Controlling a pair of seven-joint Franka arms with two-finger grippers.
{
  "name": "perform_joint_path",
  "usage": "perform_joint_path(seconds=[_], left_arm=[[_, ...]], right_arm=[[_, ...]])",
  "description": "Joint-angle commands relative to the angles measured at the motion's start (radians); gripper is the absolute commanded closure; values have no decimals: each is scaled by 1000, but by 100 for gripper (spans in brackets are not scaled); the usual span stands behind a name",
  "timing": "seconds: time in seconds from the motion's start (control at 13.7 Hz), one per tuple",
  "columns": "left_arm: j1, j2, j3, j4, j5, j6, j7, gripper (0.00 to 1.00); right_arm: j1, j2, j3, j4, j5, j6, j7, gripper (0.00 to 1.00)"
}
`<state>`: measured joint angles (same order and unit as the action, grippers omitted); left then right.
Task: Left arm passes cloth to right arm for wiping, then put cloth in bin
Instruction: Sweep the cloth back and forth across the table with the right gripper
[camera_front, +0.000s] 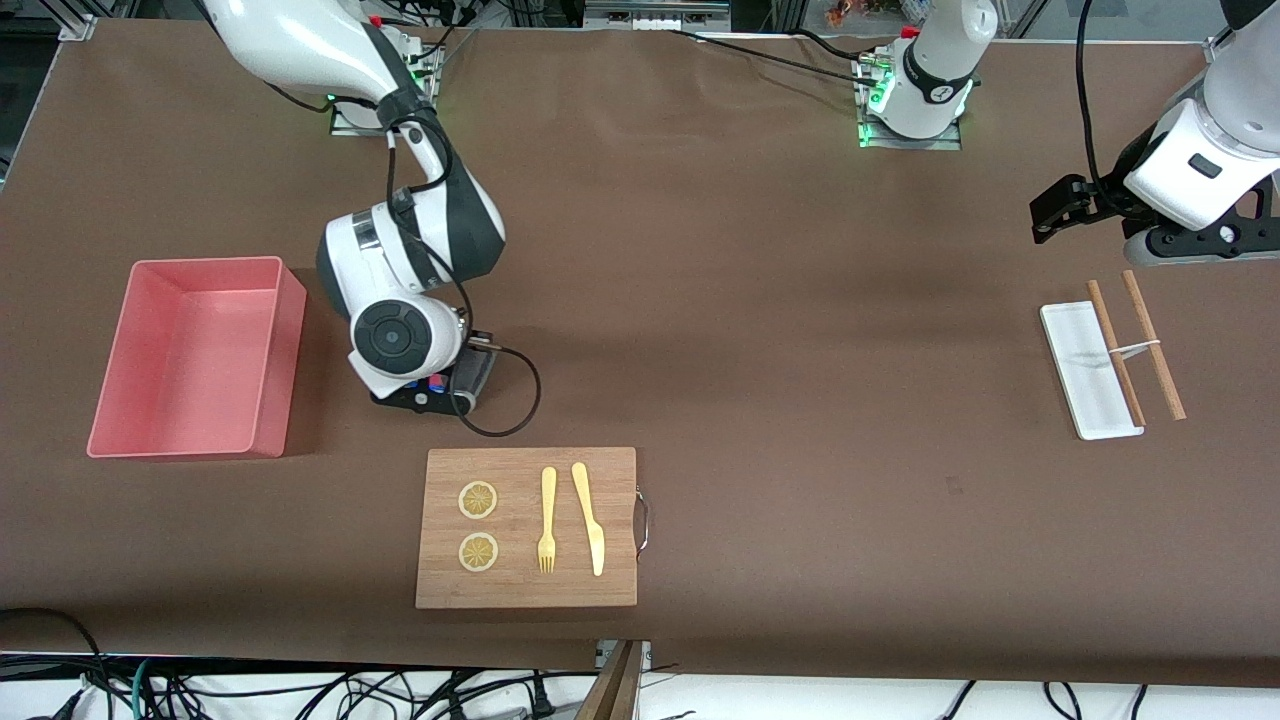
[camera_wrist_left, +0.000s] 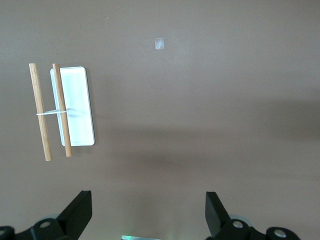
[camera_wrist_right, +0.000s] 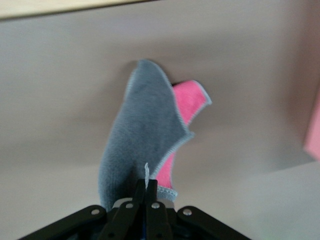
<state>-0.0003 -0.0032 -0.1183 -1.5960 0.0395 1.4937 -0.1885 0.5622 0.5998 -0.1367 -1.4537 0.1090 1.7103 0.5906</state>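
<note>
While pinched, the cloth (camera_wrist_right: 142, 135) hangs from the right jaws.

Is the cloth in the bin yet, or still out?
Out. The right gripper is shut on the cloth, which hangs from it over bare table, and the front view shows nothing inside the pink bin.

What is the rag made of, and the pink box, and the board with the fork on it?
The rag, pinched in the right hand, looks like soft fabric: grey face, pink back, stitched edge, hanging limp. The pink box looks like smooth plastic, with even colour and rounded corners. The board seems to be wood or bamboo, judging by its tan grain lines.
</note>
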Motion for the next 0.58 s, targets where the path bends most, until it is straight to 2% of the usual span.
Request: perform_joint_path(seconds=[0.0, 0.22, 0.37, 0.51], left_arm=[[3, 22, -1, 37, -18, -15, 3, 0], [3, 23, -1, 37, -18, -15, 3, 0], [-3, 31, -1, 37, -18, -15, 1, 0], [-4, 42, -1, 37, -15, -15, -9, 0]], right_arm=[[79, 15, -6, -1, 61, 84, 165, 100], [178, 41, -6, 1, 122, 193, 315, 100], [202, 40, -4, 1, 176, 250, 370, 100], [209, 40, -4, 15, 274, 267, 371, 100]])
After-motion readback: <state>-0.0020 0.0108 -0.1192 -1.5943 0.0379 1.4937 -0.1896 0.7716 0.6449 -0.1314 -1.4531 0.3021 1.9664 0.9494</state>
